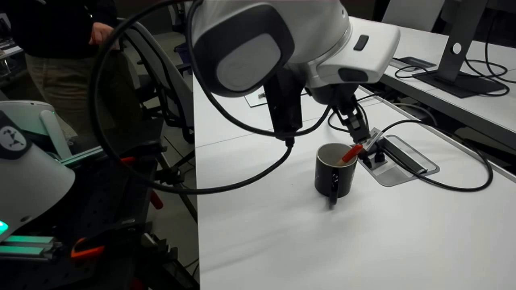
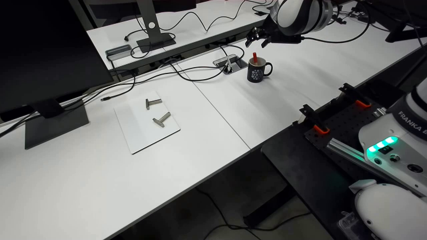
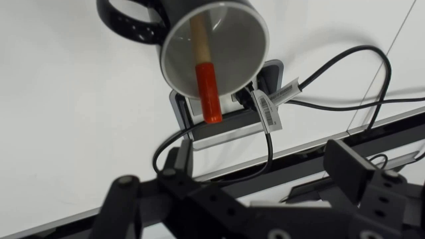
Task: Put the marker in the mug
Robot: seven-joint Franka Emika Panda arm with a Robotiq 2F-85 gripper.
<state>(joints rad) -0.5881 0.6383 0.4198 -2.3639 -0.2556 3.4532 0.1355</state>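
1. marker (image 3: 204,68) is in the mug (image 2: 256,74): tan part down inside, red end up, leaning on the rim and jutting past it.
2. fingers (image 3: 347,169) are spread wide and pinch nothing; the wrist view shows a clear gap between them.
3. what counts for the coming move: the red end points to the fingers' side. in the wrist view it stops short of them, apart from both, aimed toward the gap but nearer the finger at the picture's left. in both exterior views the fingers hang above the mug, close over the red end.
4. long axis: slanted, not upright, rising out of the mug toward the cable box (image 1: 389,175). the lower tip is hidden by the rim.
5. by the look of it the task is as good as done, and what is left is to draw away. that calls for backing off up and away from the red end; a swing toward the mug could clip the marker and perhaps tip both.
6. the mug stands upright on the counter (image 1: 262,233); the marker is all that can be made out in it.
7. the cable box, sunk in the counter just beside the mug, holds a plug with white tags (image 3: 269,113). a black cable (image 3: 388,69) loops there, a possible snag for low fingers.
8. well apart, in an exterior view, a white board (image 2: 143,136) carries two metal pieces (image 2: 161,119).
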